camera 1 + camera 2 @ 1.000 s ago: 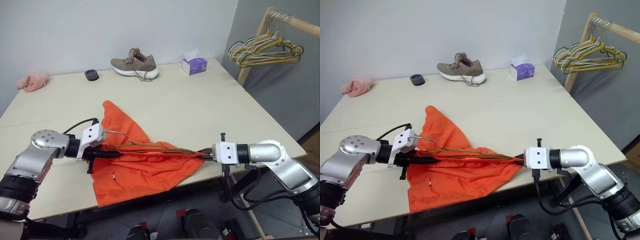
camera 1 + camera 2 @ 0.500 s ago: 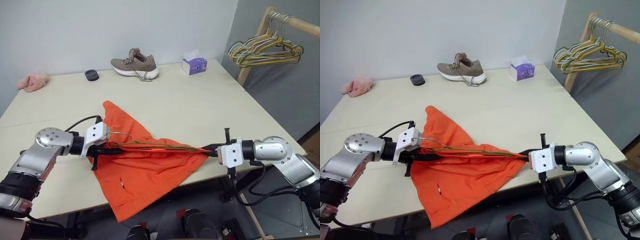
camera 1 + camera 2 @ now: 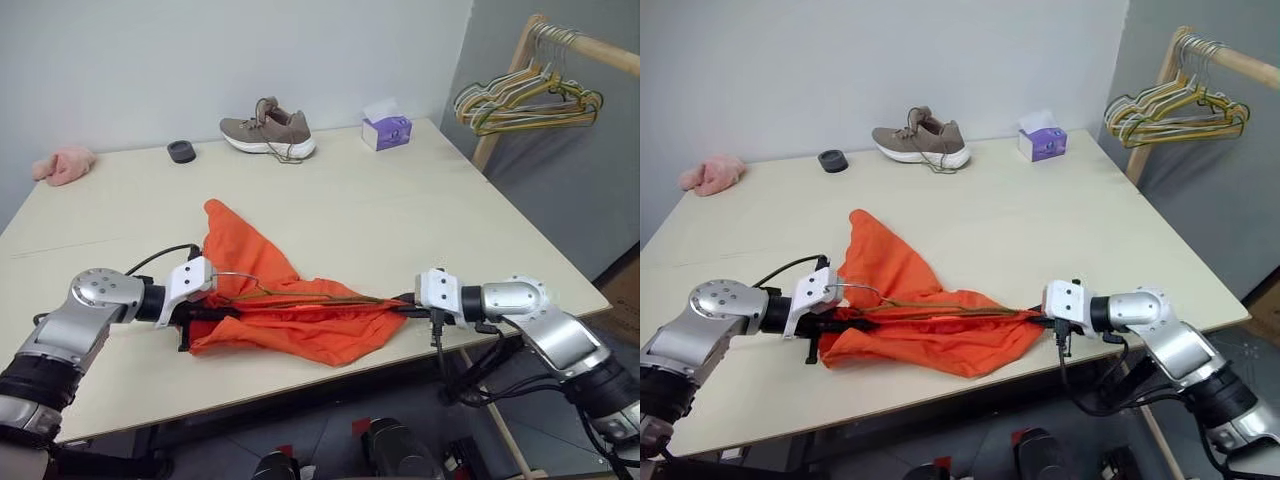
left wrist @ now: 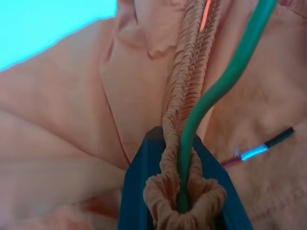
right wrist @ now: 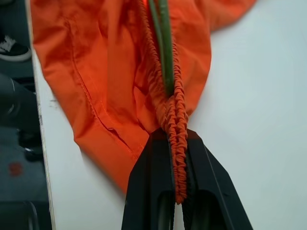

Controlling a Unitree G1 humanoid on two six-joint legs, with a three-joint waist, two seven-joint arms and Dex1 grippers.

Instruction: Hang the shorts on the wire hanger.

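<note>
The bright orange shorts (image 3: 290, 325) lie on the table near its front edge, their gathered waistband pulled taut between my two grippers. The olive-green wire hanger (image 3: 300, 293) runs along the waistband, its hook (image 3: 240, 275) by my left gripper. My left gripper (image 3: 205, 312) is shut on one end of the waistband; in the left wrist view its fingers (image 4: 144, 182) pinch the elastic together with the green wire (image 4: 216, 91). My right gripper (image 3: 405, 303) is shut on the other end of the waistband (image 5: 175, 115), where the wire (image 5: 165, 57) stops just short of the fingertips.
At the back of the table (image 3: 420, 210) stand a brown shoe (image 3: 268, 130), a purple tissue box (image 3: 387, 130), a black ring (image 3: 181, 150) and a pink cloth (image 3: 62, 163). A wooden rack with bunched hangers (image 3: 530, 95) stands to the right. The front table edge lies just below the shorts.
Both grippers have sunk toward the table and the right one has rolled. The shorts, which drooped over the front edge, now lie gathered on the tabletop.
</note>
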